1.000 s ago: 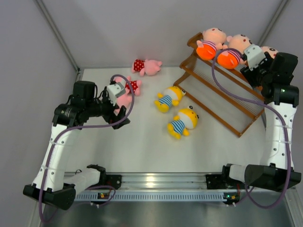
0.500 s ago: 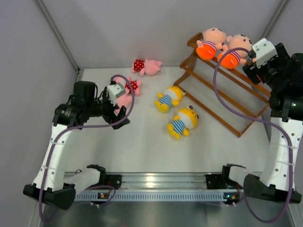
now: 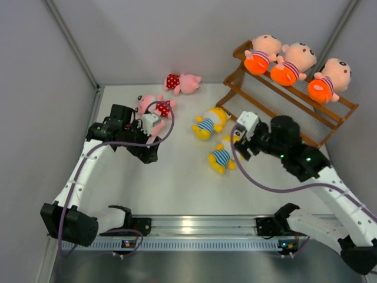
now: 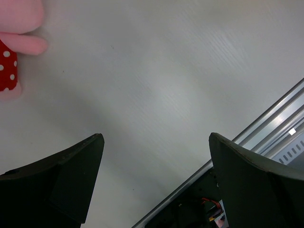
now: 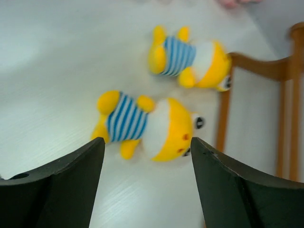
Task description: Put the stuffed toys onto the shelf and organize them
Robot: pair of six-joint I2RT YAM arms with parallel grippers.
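– Stuffed toys need a home. How stands the brown wooden slanted shelf [image 3: 294, 109]?
– It's at the far right of the white table top [image 3: 177, 188]. Its top tier is full, with three peach-headed plush dolls in orange shorts [image 3: 293, 62] side by side. The lower tiers look bare, though the right arm covers part of them.
– And the rest?
– Two yellow plush dolls in blue-white stripes [image 5: 147, 126] lie on the table just beside the shelf's foot. Three pink plush dolls in red polka dots [image 3: 181, 82] lie farther left.
– How will they handle?
– Light, soft and squashy, I'd judge, and nothing fragile. Take the nearer yellow one across its striped belly, not by a floppy limb.
– Grippers?
– Right gripper [image 5: 147, 178] hovers over that doll, fingers spread, empty. Left gripper [image 4: 156, 175] is spread wide over bare table, with a pink doll at the edge of its view.
– Room?
– Plenty of open table in the middle. Mind the shelf's thin rails and the walls close behind.
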